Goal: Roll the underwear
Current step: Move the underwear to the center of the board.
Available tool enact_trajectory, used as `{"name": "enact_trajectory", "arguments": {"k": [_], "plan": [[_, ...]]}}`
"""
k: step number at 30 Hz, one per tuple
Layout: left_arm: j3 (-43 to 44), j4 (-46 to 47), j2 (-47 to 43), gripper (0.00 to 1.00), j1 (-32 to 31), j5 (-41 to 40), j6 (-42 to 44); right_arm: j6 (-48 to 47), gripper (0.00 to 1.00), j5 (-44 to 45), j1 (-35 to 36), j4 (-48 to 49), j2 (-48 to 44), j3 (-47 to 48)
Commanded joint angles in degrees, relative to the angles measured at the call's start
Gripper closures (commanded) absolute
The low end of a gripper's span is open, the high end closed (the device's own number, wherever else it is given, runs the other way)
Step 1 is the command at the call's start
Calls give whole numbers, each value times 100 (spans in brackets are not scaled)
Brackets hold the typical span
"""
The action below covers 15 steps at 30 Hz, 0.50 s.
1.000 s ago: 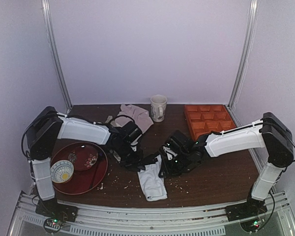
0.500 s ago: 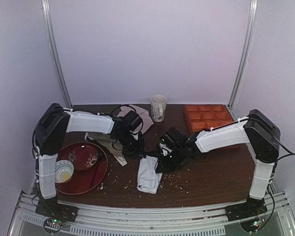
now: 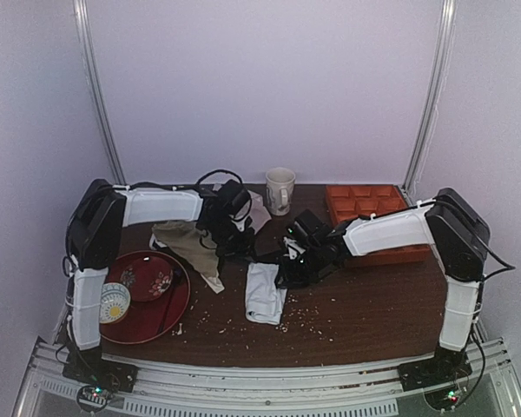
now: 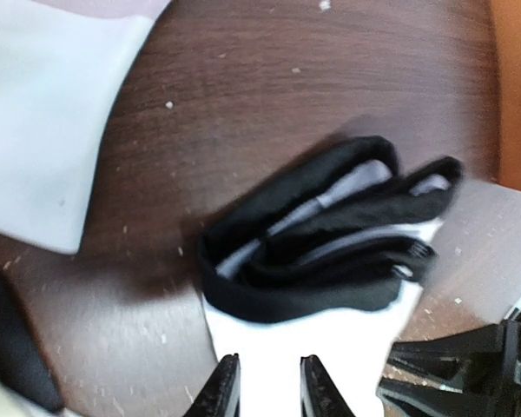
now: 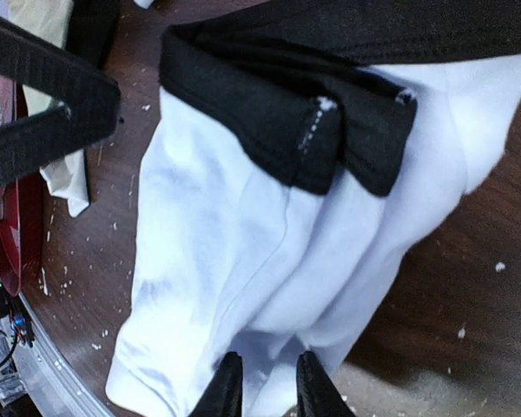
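White underwear [image 3: 265,294] folded to narrow strip on table [image 3: 373,304], black hems stacked; we judge rolling not begun. Left tool [image 4: 267,375], right tool [image 5: 267,375]: slim gap over cloth, we cannot tell if gripping.

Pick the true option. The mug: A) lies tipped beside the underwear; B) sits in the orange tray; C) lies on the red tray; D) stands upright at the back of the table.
D: the mug stands upright on bare wood at the far edge of the table.
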Motion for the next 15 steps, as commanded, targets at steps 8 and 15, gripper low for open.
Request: {"name": "enact_trajectory", "arguments": {"k": [8,15], "plan": [[-1159,277,-1792,63,32,208,-391,-958,75,1160,508,-618,-1510,-587],[-2361,869,-2314,59,-114,427,-811,-1690,73,1759,898,-578,-1692,-736]]}}
